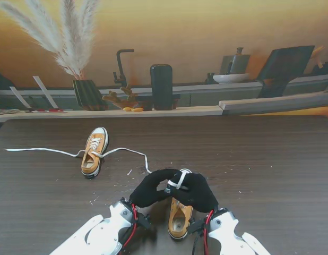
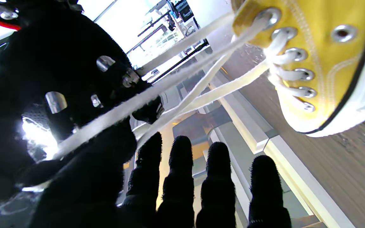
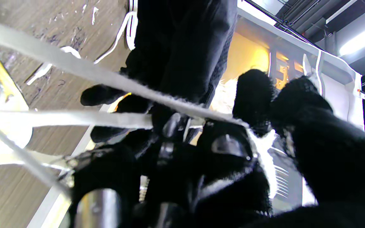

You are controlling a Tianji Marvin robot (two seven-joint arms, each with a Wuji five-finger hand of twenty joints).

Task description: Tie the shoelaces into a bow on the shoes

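Left hand (image 1: 150, 190) still closing and right hand (image 1: 198, 192) pinching white laces (image 1: 179, 179) over near shoe (image 1: 180, 219); second shoe (image 1: 94, 152) at 10 o'clock

Your two arms rise from the near corners of the stand view and converge at centre, white forearm shells with red cabling at the wrists; both black-gloved hands meet knuckle to knuckle, touching. Your left hand (image 1: 149, 190) is still closing thumb toward forefinger on a white lace (image 1: 179, 179), while its other fingers (image 2: 215, 177) stand straight and apart in the left wrist view. Your right hand (image 1: 200, 192) is bunched tight, fingers (image 3: 253, 95) closed around the same lace, which runs taut across its palm
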